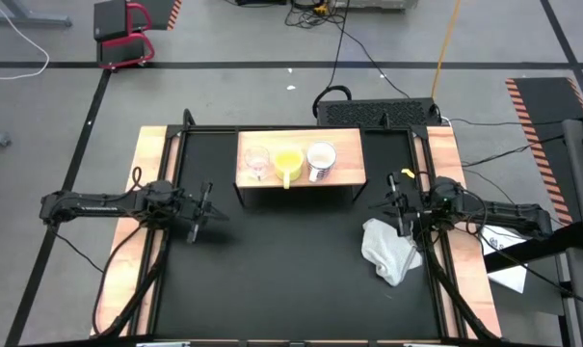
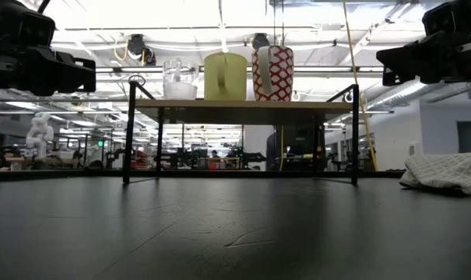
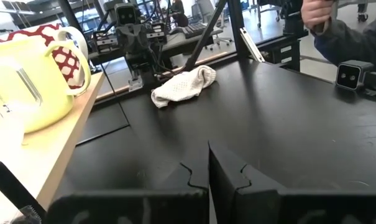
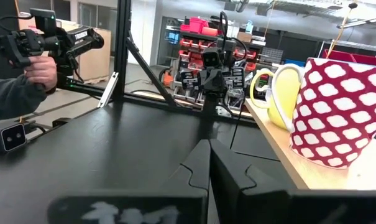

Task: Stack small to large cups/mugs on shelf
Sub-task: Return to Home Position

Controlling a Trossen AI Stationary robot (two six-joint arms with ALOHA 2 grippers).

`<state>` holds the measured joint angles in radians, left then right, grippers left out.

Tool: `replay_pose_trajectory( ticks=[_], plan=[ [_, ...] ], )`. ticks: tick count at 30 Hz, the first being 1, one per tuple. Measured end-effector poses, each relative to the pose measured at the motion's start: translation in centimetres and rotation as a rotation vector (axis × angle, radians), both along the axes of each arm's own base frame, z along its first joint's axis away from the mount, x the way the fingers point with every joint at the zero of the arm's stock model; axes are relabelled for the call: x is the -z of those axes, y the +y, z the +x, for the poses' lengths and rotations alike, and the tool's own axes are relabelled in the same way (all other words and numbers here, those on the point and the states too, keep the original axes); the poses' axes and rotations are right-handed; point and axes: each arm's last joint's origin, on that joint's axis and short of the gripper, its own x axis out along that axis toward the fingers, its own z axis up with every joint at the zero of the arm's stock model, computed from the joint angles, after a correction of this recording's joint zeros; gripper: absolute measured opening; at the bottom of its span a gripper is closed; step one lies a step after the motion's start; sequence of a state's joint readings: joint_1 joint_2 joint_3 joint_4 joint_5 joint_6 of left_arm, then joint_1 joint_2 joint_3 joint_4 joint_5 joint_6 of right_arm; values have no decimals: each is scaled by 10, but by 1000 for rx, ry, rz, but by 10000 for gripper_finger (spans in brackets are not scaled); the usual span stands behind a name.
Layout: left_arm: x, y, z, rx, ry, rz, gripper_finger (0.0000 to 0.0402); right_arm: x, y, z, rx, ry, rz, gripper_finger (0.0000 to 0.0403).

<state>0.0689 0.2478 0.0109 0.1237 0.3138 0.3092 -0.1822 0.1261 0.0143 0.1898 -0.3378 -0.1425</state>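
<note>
Three cups stand in a row on the flat top of the light wooden shelf (image 1: 301, 162) at the table's far middle: a small clear glass cup (image 1: 256, 162) on the left, a yellow handled mug (image 1: 288, 164) in the middle, a white mug with a dark pattern (image 1: 321, 161) on the right. All three rest on their bases; in the low view the glass (image 2: 180, 80), yellow mug (image 2: 225, 76) and patterned mug (image 2: 272, 74) stand upright. My left gripper (image 1: 202, 205) is shut and empty at the table's left. My right gripper (image 1: 395, 205) is shut and empty at the right.
A crumpled white cloth (image 1: 389, 251) lies on the black tabletop near my right gripper; it also shows in the left wrist view (image 3: 183, 84). A small black camera box (image 3: 349, 76) sits at the table's near edge. A person's hand (image 4: 41, 70) holds a device beyond the table.
</note>
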Motion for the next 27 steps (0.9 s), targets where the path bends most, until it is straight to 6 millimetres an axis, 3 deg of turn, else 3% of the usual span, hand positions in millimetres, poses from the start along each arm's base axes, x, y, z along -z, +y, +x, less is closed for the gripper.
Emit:
replay_pose_trajectory(
  ticks=[16, 27],
  plan=[
    [0, 1, 0, -43, 28, -109, 19, 0, 0, 0, -3, 4, 22, 0],
    [0, 3, 1, -127, 27, -116, 4, 0, 0, 0, -3, 4, 25, 0]
  ],
)
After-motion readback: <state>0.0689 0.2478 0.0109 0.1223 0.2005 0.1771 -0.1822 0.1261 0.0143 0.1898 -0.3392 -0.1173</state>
